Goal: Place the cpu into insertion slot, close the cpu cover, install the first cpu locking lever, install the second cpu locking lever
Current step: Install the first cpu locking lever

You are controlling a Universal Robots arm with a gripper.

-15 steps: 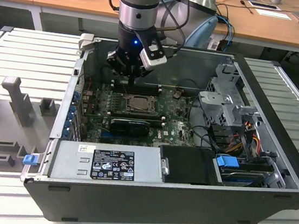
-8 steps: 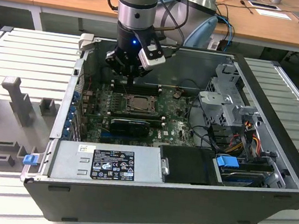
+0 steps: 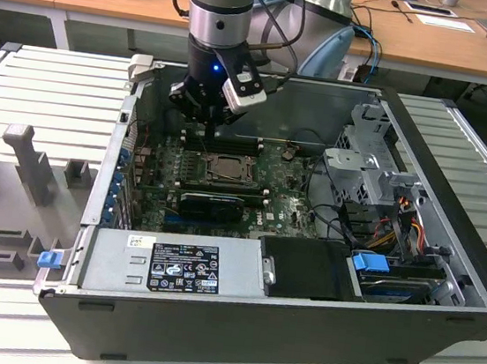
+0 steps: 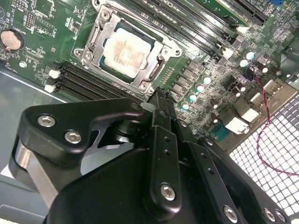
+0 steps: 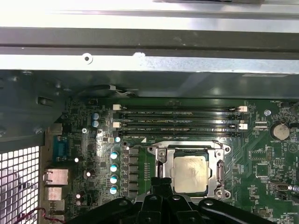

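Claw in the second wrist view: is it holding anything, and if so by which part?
Nothing, it seems. The claw is shut with a bare tip, while the cpu lies framed by the cpu cover, apart from it.

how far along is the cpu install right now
Done: the cpu lies in the insertion slot, and the cpu cover looks lowered around it, its window framing the chip. In hand: nothing seen held; the gripper hovers close by the socket's edge. Left: whether either locking lever is latched cannot be told from these views.
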